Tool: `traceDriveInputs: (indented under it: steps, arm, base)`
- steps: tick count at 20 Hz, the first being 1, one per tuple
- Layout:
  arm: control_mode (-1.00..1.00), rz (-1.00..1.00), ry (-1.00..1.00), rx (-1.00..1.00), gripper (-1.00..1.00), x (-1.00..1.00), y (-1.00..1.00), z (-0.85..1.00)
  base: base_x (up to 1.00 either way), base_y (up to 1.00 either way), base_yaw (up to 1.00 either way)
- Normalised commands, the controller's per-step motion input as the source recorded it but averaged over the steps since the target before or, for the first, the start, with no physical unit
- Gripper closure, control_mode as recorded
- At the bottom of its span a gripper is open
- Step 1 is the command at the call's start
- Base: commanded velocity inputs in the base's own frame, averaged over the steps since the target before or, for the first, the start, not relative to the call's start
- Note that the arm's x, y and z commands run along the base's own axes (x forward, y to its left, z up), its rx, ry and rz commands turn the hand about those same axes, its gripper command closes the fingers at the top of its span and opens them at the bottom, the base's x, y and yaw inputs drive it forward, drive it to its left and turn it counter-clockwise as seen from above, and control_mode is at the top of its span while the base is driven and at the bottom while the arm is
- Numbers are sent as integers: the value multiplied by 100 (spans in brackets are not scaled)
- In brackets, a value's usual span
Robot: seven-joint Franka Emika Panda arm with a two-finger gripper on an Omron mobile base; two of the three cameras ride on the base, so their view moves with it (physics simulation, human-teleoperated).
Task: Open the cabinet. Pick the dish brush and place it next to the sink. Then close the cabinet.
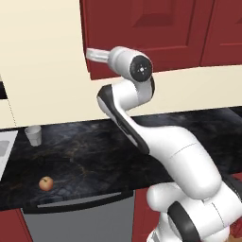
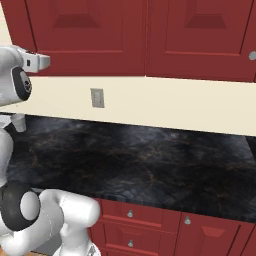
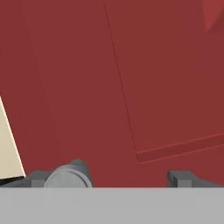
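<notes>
At the lower left corner of the cabinet [image 1: 142, 33], in the left base view, the gripper [image 1: 94, 54] reaches left against the dark red door. Below, on the black countertop [image 1: 94, 156], a translucent white cup [image 1: 33, 135] stands far left and an apple [image 1: 46, 183] lies nearer; the sink [image 1: 5, 149] edge shows at left.

In the right base view, the gripper [image 2: 42, 61] sits in front of the cabinet [image 2: 75, 35] door, at its lower left.

In the hand view, the gripper [image 3: 109, 177] is spread wide, the grey knob [image 3: 69, 175] just inside its left fingertip [image 3: 37, 177].
</notes>
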Motion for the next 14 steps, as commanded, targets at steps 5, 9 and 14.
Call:
traceDriveInputs:
  steps: [5,9,14]
  arm:
    - [-100,6,10,0,-100,86,-26,0]
    - [-100,6,4,0,-100,92,-29,0]
    - [-100,5,-1,0,-100,80,-17,-11]
  base:
    - [0,0,0]
    - [0,0,0]
    - [0,0,0]
